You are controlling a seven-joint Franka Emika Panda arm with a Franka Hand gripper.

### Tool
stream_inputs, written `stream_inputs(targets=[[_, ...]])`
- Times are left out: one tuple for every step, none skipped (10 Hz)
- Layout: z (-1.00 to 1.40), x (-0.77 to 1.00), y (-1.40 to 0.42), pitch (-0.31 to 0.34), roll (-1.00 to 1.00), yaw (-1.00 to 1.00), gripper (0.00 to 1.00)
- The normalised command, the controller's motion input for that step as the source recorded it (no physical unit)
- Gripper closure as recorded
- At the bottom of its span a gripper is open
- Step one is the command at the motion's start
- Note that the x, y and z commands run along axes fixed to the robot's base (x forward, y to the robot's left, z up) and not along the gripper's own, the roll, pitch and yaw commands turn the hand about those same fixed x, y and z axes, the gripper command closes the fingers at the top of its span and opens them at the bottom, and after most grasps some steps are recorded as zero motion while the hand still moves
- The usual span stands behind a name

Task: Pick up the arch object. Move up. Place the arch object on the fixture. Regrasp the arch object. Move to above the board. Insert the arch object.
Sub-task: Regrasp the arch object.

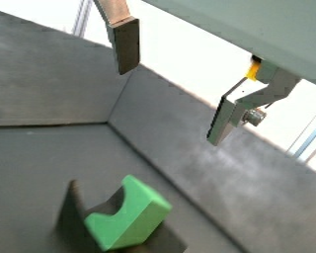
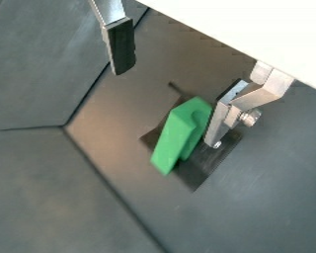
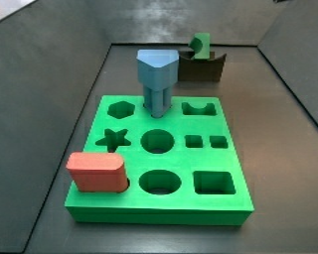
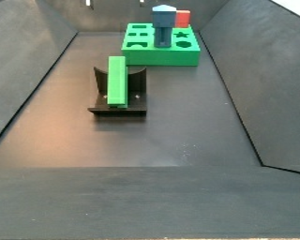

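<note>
The arch object (image 3: 199, 45) is a green piece standing upright on the dark fixture (image 3: 202, 69) at the back of the floor, beyond the board (image 3: 155, 205). In a side view the arch object (image 4: 116, 80) rests in the fixture (image 4: 115, 105), with the board (image 4: 165, 59) behind it. My gripper (image 1: 174, 99) hangs open above the floor, and nothing is between its fingers. The arch object (image 1: 127, 212) and fixture (image 1: 74, 212) lie below and apart from it. In a wrist view the gripper (image 2: 168, 103) has one finger next to the arch object (image 2: 181, 133), not touching it.
A tall blue peg (image 3: 156, 79) stands in the board, and a salmon-red block (image 3: 98, 171) sits at its near left corner. Both also show far off in a side view, the peg (image 4: 163, 17) and the block (image 4: 182, 17). Dark sloping walls surround the floor.
</note>
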Motion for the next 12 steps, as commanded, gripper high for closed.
stream_inputs(targets=[[-0.01,0.09,-0.04,0.134,0.98,0.09,0.0],[-0.01,0.09,-0.04,0.138,0.72,0.11,0.0],[-0.01,0.09,-0.04,0.132,0.52,0.13,0.0],[-0.01,0.09,-0.03,0.119,0.35,0.14,0.0],[-0.01,0.08,-0.03,0.095,0.24,0.16,0.0],[-1.0,0.03,0.08,0.071,0.14,0.15,0.0],[-1.0,0.03,0.07,0.05,0.13,0.16,0.0],[-1.0,0.05,0.07,0.0,0.11,0.15,0.0],[-1.0,0.05,0.06,-0.022,0.09,0.14,0.0],[-1.0,0.07,0.06,-0.071,0.07,0.12,0.0],[-1.0,0.07,0.06,-0.088,0.07,0.1,0.0],[-1.0,0.08,0.05,-0.107,0.07,0.07,0.0]])
